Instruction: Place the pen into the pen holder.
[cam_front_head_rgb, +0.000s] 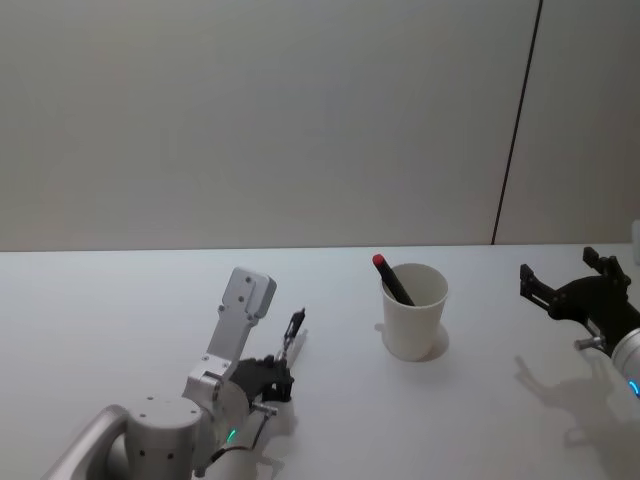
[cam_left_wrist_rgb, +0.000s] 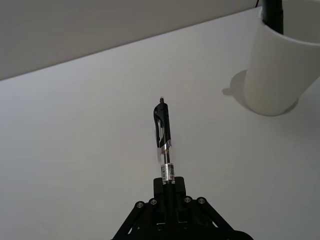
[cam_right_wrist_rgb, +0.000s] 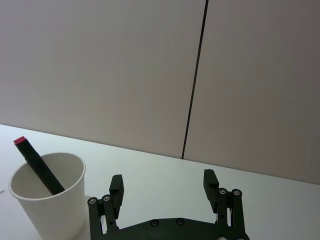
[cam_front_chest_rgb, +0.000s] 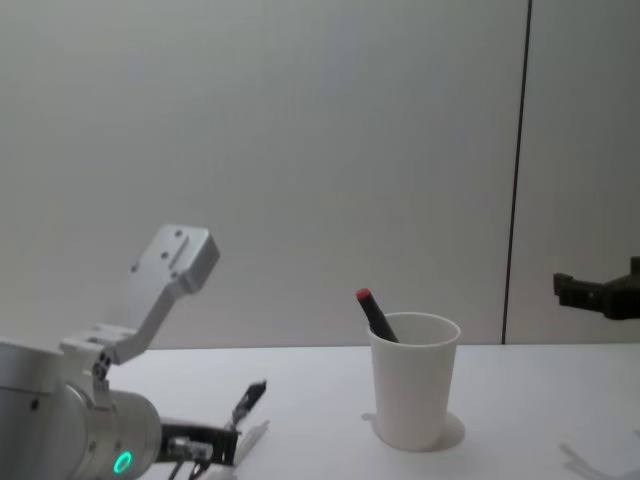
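Note:
My left gripper (cam_front_head_rgb: 281, 367) is shut on the lower end of a black clip pen (cam_front_head_rgb: 294, 329), low over the white table at the front left. The pen (cam_left_wrist_rgb: 163, 129) sticks forward out of the fingers, and its free end (cam_front_chest_rgb: 249, 399) is tilted up off the surface. The pen holder, a white paper cup (cam_front_head_rgb: 413, 318), stands upright to the right of the pen and a little farther back. It shows in the left wrist view (cam_left_wrist_rgb: 277, 70) and from the side (cam_front_chest_rgb: 412, 390). My right gripper (cam_front_head_rgb: 560, 266) hovers open right of the cup, holding nothing (cam_right_wrist_rgb: 163, 179).
A black marker with a red cap (cam_front_head_rgb: 392, 279) leans inside the cup, its cap above the rim (cam_right_wrist_rgb: 37, 162). The white table (cam_front_head_rgb: 120, 320) runs back to a plain grey wall with a dark vertical seam (cam_front_head_rgb: 515, 130).

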